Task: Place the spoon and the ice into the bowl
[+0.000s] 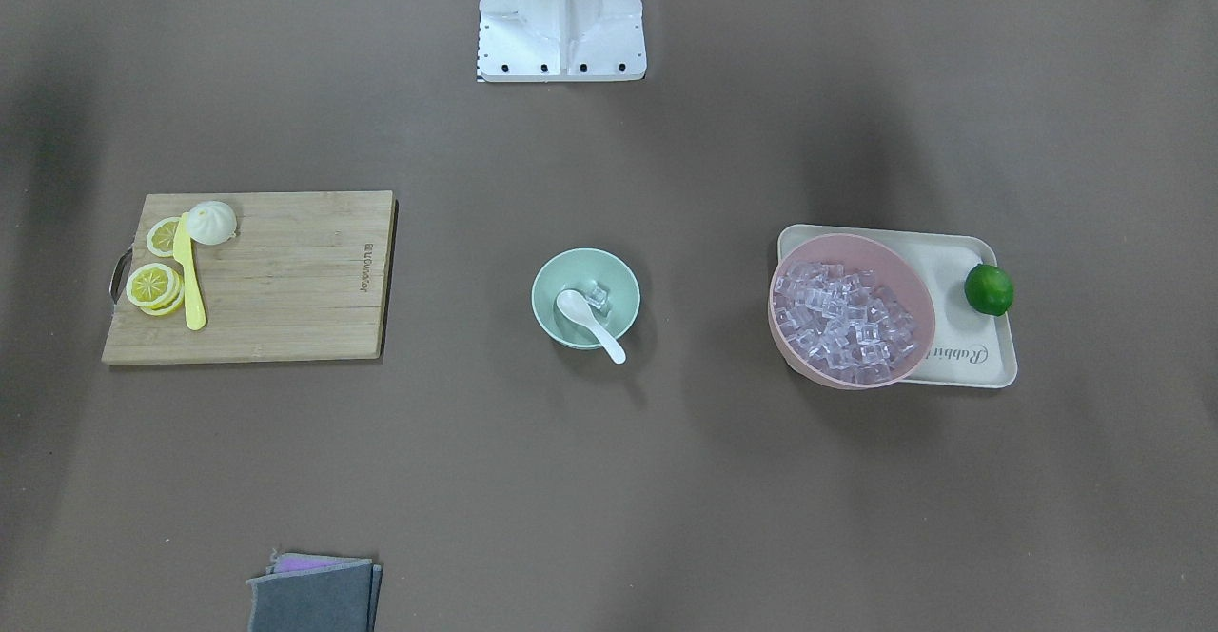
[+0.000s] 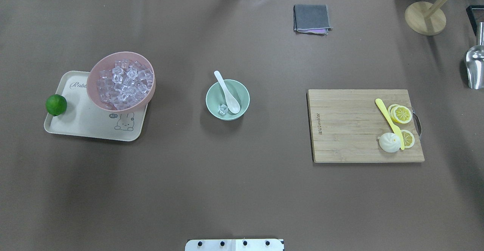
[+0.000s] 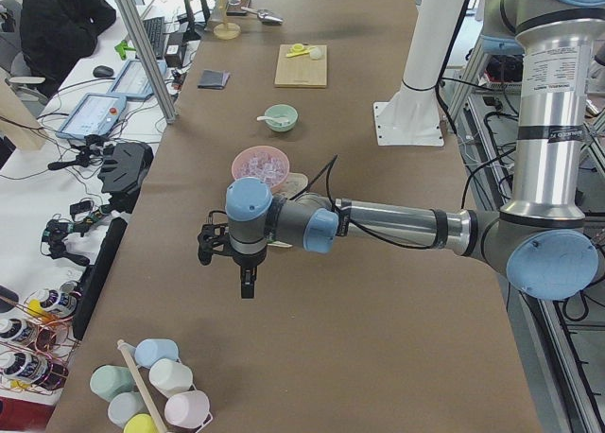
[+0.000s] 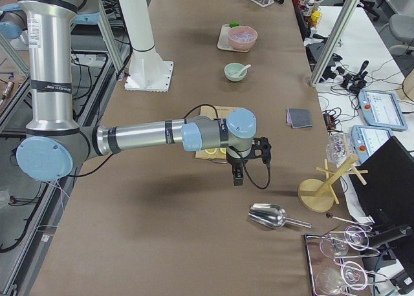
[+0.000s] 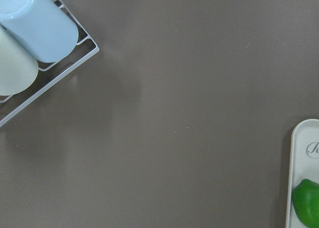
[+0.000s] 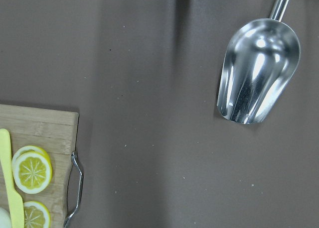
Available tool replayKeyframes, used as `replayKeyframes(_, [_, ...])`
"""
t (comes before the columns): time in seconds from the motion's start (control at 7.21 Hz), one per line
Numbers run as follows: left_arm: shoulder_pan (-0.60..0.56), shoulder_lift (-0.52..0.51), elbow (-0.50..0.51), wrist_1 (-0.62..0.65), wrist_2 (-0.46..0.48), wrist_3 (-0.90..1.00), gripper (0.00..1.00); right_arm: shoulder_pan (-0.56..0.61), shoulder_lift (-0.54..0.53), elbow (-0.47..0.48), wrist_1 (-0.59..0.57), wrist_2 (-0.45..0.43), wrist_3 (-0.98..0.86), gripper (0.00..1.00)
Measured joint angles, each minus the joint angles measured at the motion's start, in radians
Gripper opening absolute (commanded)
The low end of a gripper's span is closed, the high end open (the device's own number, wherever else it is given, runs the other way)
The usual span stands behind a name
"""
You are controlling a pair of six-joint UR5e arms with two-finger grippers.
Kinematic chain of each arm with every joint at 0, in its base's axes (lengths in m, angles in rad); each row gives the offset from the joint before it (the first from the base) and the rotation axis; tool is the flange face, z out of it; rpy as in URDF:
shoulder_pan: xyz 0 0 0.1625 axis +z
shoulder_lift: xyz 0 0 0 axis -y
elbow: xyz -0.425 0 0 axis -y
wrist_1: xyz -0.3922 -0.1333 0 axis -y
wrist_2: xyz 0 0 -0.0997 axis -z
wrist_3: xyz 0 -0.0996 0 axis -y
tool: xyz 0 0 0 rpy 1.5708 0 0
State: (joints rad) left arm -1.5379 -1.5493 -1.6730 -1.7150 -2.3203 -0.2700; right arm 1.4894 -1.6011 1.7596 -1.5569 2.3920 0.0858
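Observation:
The mint-green bowl point(image 1: 555, 276) stands mid-table, also in the overhead view point(image 2: 214, 96). The white spoon point(image 1: 591, 321) lies in it, scoop inside and handle over the rim point(image 2: 227, 90). One clear ice cube point(image 1: 598, 296) sits in the bowl beside the spoon's scoop point(image 2: 222, 109). Many more ice cubes point(image 2: 123, 84) fill the pink bowl point(image 2: 93, 78). My left gripper point(image 3: 248, 286) hangs over the table's left end, far from both bowls. My right gripper point(image 4: 237, 178) hangs past the cutting board at the right end. I cannot tell whether either is open or shut.
The pink bowl sits on a cream tray point(image 2: 87, 128) with a lime point(image 2: 56, 104). A cutting board point(image 2: 348, 130) holds a yellow knife point(image 2: 388, 122), lemon slices and a white bun. A grey cloth point(image 2: 311, 18), a metal scoop point(image 6: 256, 73) and racked cups point(image 5: 37, 24) lie at the edges.

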Motion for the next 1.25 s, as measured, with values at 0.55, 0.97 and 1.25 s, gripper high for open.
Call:
replayKeyframes(0.55, [-0.017, -0.006, 0.005, 0.003, -0.001, -0.003, 0.98, 0.000, 0.000, -0.001, 0.000, -0.003, 0.000, 1.00])
replayKeyframes(0.97, [-0.018, -0.007, 0.006, 0.003, 0.000, -0.011, 0.98, 0.001, -0.007, -0.004, 0.000, -0.006, 0.000, 1.00])
replayKeyframes(1.25, [-0.018, -0.009, 0.007, 0.003, 0.002, -0.014, 0.98, 0.002, -0.008, -0.006, -0.001, -0.007, 0.000, 1.00])
